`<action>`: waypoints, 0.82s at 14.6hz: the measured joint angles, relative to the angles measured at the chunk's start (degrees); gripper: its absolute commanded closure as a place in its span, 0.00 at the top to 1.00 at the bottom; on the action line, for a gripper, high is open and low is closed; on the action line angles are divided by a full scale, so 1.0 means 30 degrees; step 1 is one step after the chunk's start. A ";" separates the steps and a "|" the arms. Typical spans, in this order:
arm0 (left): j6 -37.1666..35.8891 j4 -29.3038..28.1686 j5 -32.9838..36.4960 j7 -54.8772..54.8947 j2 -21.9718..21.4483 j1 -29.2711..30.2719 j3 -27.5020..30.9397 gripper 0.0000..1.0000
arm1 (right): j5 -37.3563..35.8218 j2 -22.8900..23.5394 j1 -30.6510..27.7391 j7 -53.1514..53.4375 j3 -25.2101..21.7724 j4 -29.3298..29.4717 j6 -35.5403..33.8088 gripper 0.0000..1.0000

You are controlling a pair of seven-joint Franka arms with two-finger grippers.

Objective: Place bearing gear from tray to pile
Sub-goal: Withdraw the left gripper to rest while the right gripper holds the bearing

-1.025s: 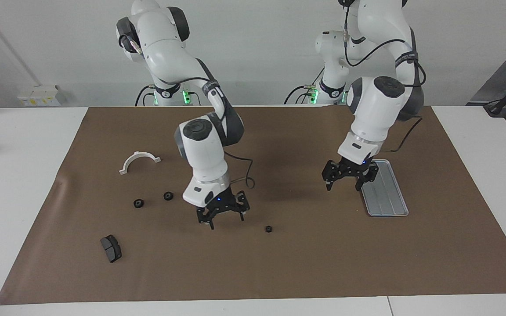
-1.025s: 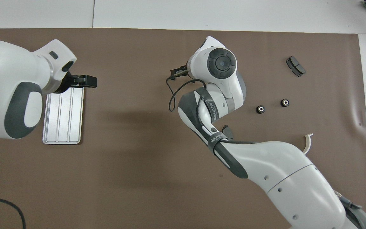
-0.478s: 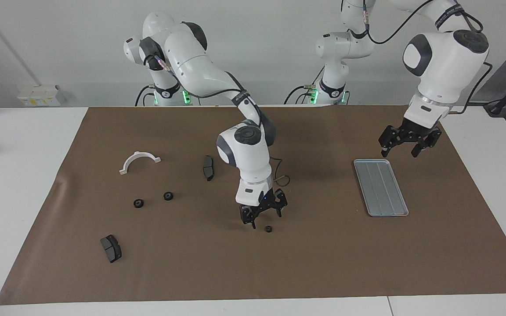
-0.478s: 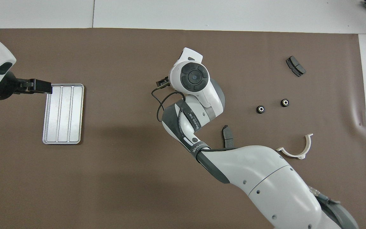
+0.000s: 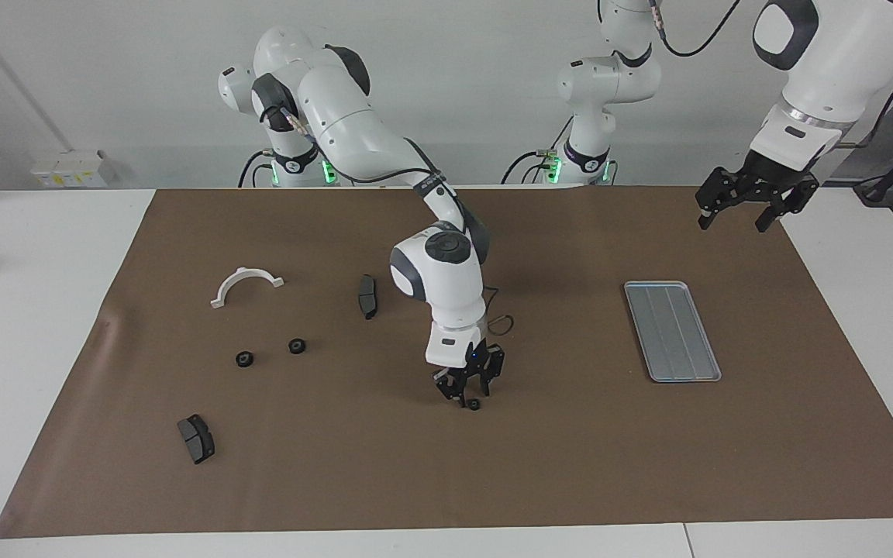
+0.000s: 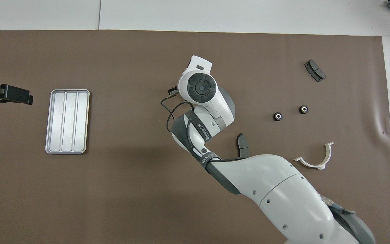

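Lying on brown mat, small black round gear (image 5: 474,404), right claw (image 5: 468,386) spread over it, left claw (image 5: 750,199) spread, raised.

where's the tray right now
The tray lies flat on the brown mat toward the left arm's end of the table, nothing on it.

1. The tray (image 5: 672,331) is seen as matt silver metal with smooth ridges.
2. The mat (image 5: 570,473) looks like matt brown paper, slightly wrinkled.
3. The bracket (image 5: 246,285) appears as smooth white plastic.
4. The arm shells (image 6: 283,189) are finished in glossy white plastic.
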 measured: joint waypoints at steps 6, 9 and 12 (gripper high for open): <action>-0.1019 -0.0180 0.0001 0.0031 -0.0104 0.0002 0.0005 1.00 | -0.0457 0.0145 0.0000 0.0018 -0.0022 0.0019 0.0514 0.42; -0.1380 -0.0215 0.0001 0.0031 -0.0140 0.0002 0.0009 1.00 | -0.0522 0.0244 0.0007 0.0018 -0.0026 0.0023 0.0782 0.30; -0.1411 -0.0249 0.0002 0.0031 -0.0197 0.0010 0.0033 1.00 | -0.0523 0.0251 0.0021 0.0094 -0.0027 0.0053 0.0836 0.00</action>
